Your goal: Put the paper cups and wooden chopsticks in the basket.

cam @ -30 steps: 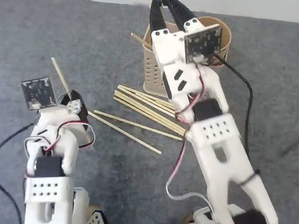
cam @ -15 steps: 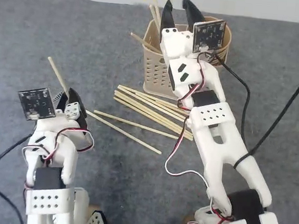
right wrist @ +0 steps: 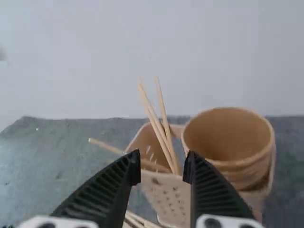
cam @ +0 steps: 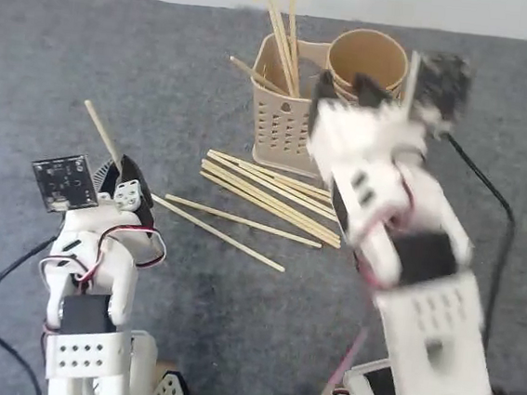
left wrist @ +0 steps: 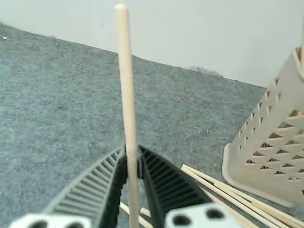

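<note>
My left gripper [left wrist: 132, 161] is shut on one wooden chopstick [left wrist: 124, 85], which sticks up and away from the fingers. From above, that gripper [cam: 127, 182] is at the left of the carpet with the chopstick [cam: 102, 131] slanting off it. The beige basket [cam: 284, 125] stands at the back and holds several upright chopsticks [cam: 284, 36] and stacked paper cups [cam: 368, 58]. My right gripper [right wrist: 161, 171] is open and holds nothing, a short way in front of the basket [right wrist: 166, 194]. In the high view, the right arm [cam: 378, 171] is blurred beside the basket.
Several loose chopsticks [cam: 273, 191] lie in a bunch on the grey carpet in front of the basket. Two more [cam: 228, 224] lie nearer the left arm. A pale wall runs behind the basket. A black cable [cam: 496, 201] trails at the right.
The right gripper has drawn back from above the basket, and chopsticks now stand in it. The left arm has barely moved and still holds its chopstick.
</note>
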